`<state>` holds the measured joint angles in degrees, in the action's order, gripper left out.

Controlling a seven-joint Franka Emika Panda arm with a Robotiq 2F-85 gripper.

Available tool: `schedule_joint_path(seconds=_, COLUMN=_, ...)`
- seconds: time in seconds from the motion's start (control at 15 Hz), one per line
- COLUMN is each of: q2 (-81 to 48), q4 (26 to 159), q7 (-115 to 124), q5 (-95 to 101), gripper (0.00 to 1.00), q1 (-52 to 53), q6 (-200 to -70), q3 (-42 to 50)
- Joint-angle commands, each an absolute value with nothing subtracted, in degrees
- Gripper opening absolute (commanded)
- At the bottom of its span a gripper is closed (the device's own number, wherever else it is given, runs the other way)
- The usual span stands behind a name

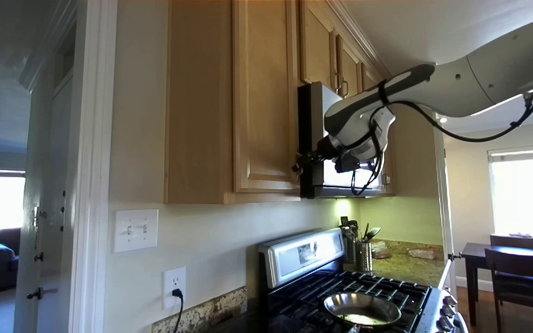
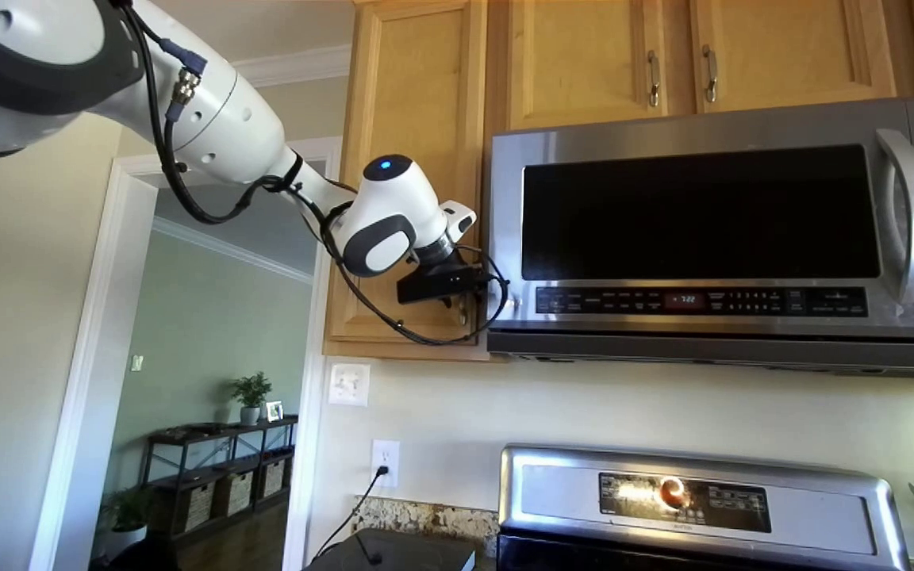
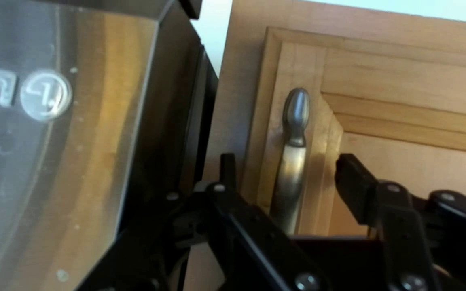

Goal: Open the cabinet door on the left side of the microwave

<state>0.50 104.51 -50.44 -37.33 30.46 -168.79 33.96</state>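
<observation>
The tall maple cabinet door is shut in both exterior views (image 1: 266,92) (image 2: 424,95). Its framed panel (image 3: 419,169) fills the right of the wrist view. A metal handle (image 3: 297,115) stands near the door's edge. The steel-front microwave (image 2: 703,214) is right beside the door, and its black side shows in an exterior view (image 1: 306,138). It also fills the left of the wrist view (image 3: 75,133). My gripper (image 3: 284,161) is open at the door, with one finger on each side of the handle; contact is not visible. The handle's lower part in the wrist view is hidden by the gripper.
The microwave's side edge is close beside my left finger in the wrist view. Shorter wood doors (image 2: 584,63) are above the microwave. Below stands a stove (image 1: 306,254) with a steel pan (image 1: 361,309) on it. A cable loops round my wrist.
</observation>
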Motion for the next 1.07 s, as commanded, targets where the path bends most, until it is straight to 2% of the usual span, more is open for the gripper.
schedule_joint_path(seconds=0.0, q2=-0.09, q4=103.38, q7=-52.5, q5=-39.22, gripper=0.36, q1=30.14, q6=-166.95, q3=34.46)
schedule_joint_path(seconds=0.2, q2=0.11, q4=103.67, q7=-52.66, q5=-38.93, gripper=0.15, q1=30.31, q6=-167.13, q3=34.31)
schedule_joint_path(seconds=0.33, q2=0.54, q4=103.94, q7=-53.32, q5=-39.03, gripper=0.08, q1=30.48, q6=-166.88, q3=34.17)
schedule_joint_path(seconds=0.47, q2=1.09, q4=104.36, q7=-53.86, q5=-38.86, gripper=0.1, q1=30.59, q6=-166.45, q3=34.11)
schedule_joint_path(seconds=1.0, q2=8.16, q4=111.32, q7=-59.06, q5=-37.63, gripper=0.09, q1=31.66, q6=-164.85, q3=33.09)
